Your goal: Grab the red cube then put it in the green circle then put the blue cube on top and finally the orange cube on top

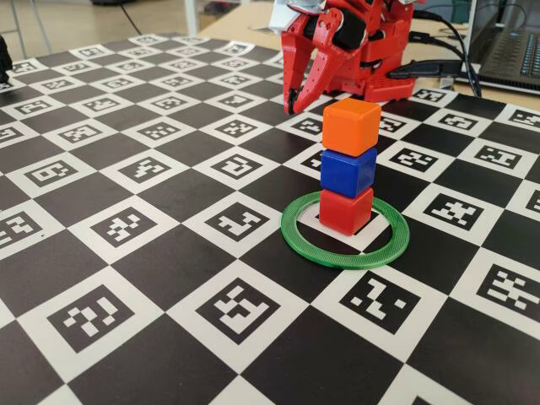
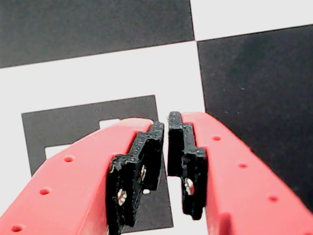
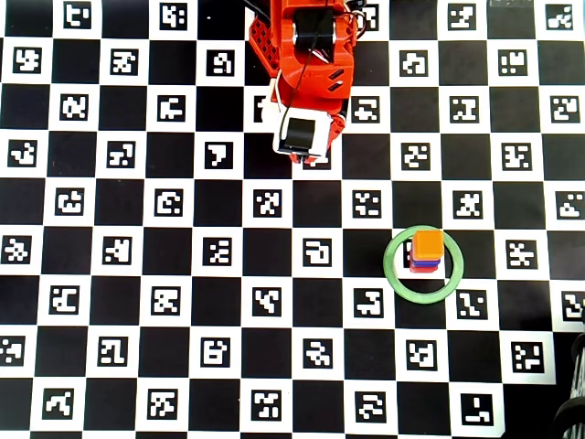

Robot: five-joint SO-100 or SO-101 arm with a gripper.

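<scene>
1. The checkerboard mat [image 1: 169, 278] covers the whole work surface, its black squares alternating with white squares that each carry a printed black marker.
2. The red arm [image 3: 306, 64] sits at the far edge of the mat in the fixed view, at the top edge in the overhead view, folded back over its own base and well apart from the cubes.
3. The gripper [image 2: 166, 134] points down over a white marker square in the wrist view. Its two red fingers [image 2: 88, 169] with black pads stand almost together, only a thin slit between them, and nothing is held. In the fixed view its tip [image 1: 291, 105] hangs behind and to the left of the stack, not touching it.
4. The green circle [image 1: 314, 246] lies flat on the mat, right of centre in the overhead view [image 3: 395, 274], toward the right edge.
5. The red cube [image 1: 344, 211] stands inside the ring, on the mat, nearer the ring's far side.
6. The blue cube [image 1: 348, 171] rests directly on the red cube, turned slightly against it.
7. The orange cube [image 1: 351, 126] tops the stack, roughly squared with the blue cube; from overhead [image 3: 427, 244] it hides most of the two below.
</scene>
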